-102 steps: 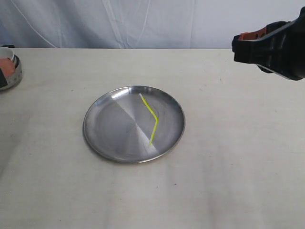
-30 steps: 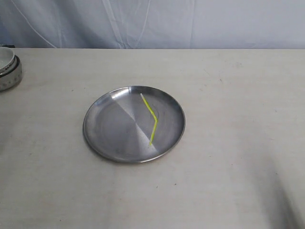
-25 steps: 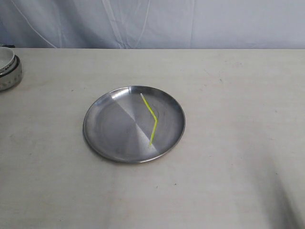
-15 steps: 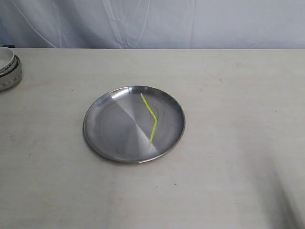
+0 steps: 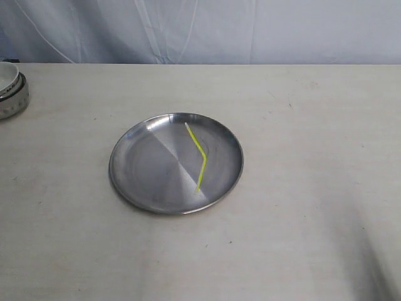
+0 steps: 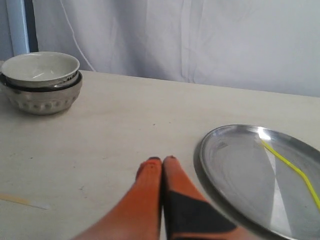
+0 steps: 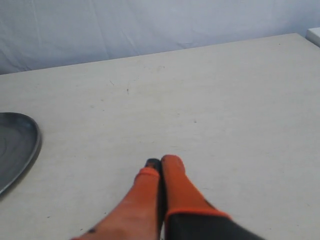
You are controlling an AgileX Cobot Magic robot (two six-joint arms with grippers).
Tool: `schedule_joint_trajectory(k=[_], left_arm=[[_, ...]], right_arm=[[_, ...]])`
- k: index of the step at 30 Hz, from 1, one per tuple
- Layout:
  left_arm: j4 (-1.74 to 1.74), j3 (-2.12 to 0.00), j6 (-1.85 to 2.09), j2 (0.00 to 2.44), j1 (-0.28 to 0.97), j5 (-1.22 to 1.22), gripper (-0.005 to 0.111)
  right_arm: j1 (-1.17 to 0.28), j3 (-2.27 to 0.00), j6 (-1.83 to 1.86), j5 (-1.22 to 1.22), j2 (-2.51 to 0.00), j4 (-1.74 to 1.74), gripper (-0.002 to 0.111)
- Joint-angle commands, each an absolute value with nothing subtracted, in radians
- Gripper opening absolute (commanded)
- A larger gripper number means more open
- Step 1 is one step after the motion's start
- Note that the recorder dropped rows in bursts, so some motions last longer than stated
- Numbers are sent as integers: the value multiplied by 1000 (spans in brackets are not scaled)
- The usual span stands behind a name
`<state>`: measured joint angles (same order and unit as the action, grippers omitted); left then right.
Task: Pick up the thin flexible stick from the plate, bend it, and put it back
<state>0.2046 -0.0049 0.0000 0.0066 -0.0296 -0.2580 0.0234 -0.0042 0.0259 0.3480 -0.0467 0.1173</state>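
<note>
The shiny steel plate [image 5: 144, 169] sits mid-table, and the thin yellow-green stick [image 5: 202, 157] lies in its right half with an angled kink. The left wrist view shows the plate [image 6: 235, 170] and the stick [image 6: 292, 167] beside my left gripper [image 6: 162, 160], whose orange fingers are pressed together with nothing held. My right gripper [image 7: 161, 162] is also shut and empty over bare table, with the plate's rim [image 7: 35, 145] off to one side. Neither gripper appears in the exterior view.
A white ceramic bowl stacked in a second bowl [image 5: 11, 91] stands at the far left edge of the table; the same stack [image 6: 42, 82] shows in the left wrist view. A pale cloth backdrop hangs behind the table.
The right gripper, seen at the upper right 3.4 s ago, has left the exterior view. Over the last second plate and stick have not moved.
</note>
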Motion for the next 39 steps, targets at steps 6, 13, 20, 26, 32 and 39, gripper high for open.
schedule_joint_trajectory(k=[6, 13, 20, 26, 32, 39], left_arm=[[98, 0, 0, 0, -30, -225, 0], [70, 0, 0, 0, -30, -225, 0], [70, 0, 0, 0, -30, -223, 0], [70, 0, 0, 0, -30, -223, 0], [65, 0, 0, 0, -30, -224, 0], [65, 0, 0, 0, -30, -224, 0]], right_arm=[[28, 0, 26, 333, -47, 121, 0], [28, 0, 26, 333, -47, 121, 0], [28, 0, 26, 333, -47, 134, 0], [28, 0, 26, 333, -47, 142, 0], [28, 0, 26, 333, -47, 162, 0], [28, 0, 26, 333, -47, 162, 0]])
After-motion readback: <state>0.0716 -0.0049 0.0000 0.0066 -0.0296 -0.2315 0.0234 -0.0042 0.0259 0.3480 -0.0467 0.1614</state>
